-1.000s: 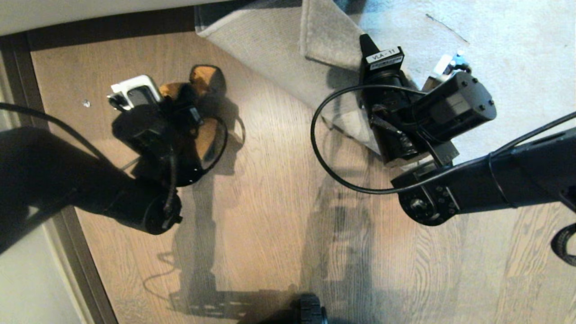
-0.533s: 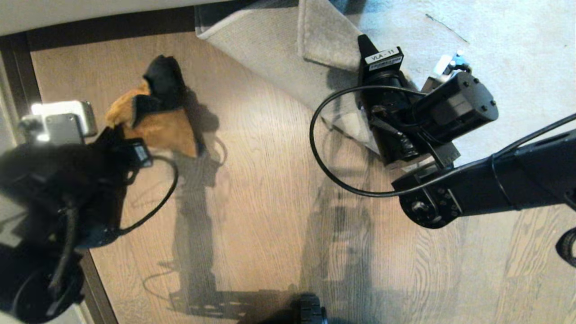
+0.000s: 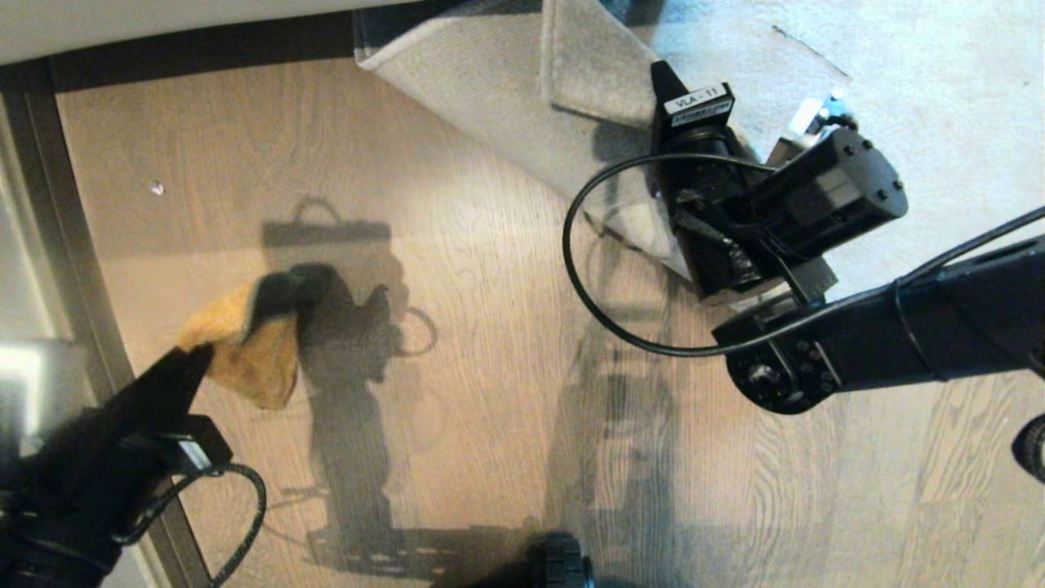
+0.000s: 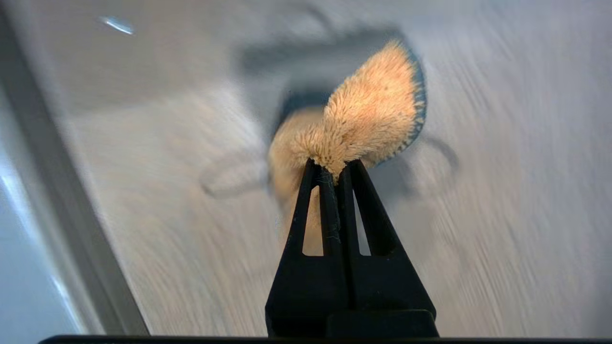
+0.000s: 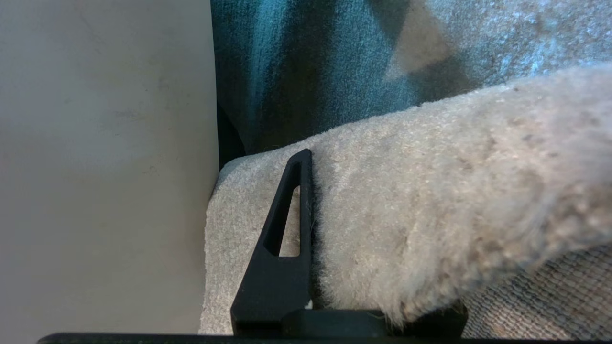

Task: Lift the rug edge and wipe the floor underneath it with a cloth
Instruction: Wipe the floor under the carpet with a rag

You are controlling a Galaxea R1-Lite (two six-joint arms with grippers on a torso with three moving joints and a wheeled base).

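Two end effectors, left pinching blurred cloth, right gripping rug edge, second finger hidden.

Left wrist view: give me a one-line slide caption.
Left gripper shut on the mustard-orange cloth above the wood-grain floor.

One cloth. One rug, with one corner folded back. One floor. Two grippers: the left gripper and the right gripper. One white speck on the floor.
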